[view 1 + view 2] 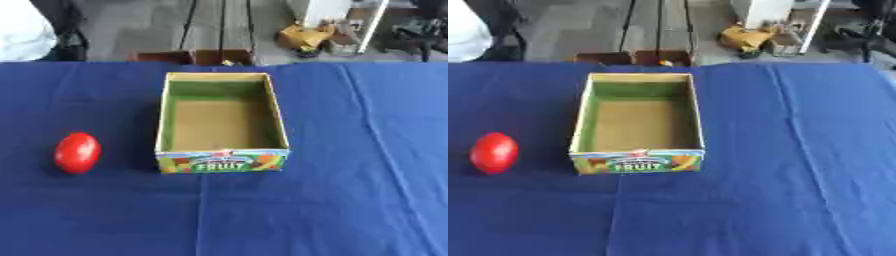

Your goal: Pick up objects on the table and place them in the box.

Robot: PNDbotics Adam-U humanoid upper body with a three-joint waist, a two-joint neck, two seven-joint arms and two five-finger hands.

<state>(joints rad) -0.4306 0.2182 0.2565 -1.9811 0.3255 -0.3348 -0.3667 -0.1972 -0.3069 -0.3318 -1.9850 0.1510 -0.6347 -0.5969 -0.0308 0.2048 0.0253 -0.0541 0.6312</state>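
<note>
A red, egg-shaped fruit (77, 152) lies on the blue cloth to the left of the box, a short gap away from its wall. The open cardboard box (278, 112) stands in the middle of the table, green and tan inside, with a printed "FRUIT" label on its near wall; nothing lies in it. Neither of my hands shows in either eye view.
The blue cloth (350, 190) covers the whole table, with creases running down the right side and below the box. Beyond the far edge are a floor, a brown crate (197, 56), yellow clutter (306, 37) and a person's white sleeve (22, 30) at the top left.
</note>
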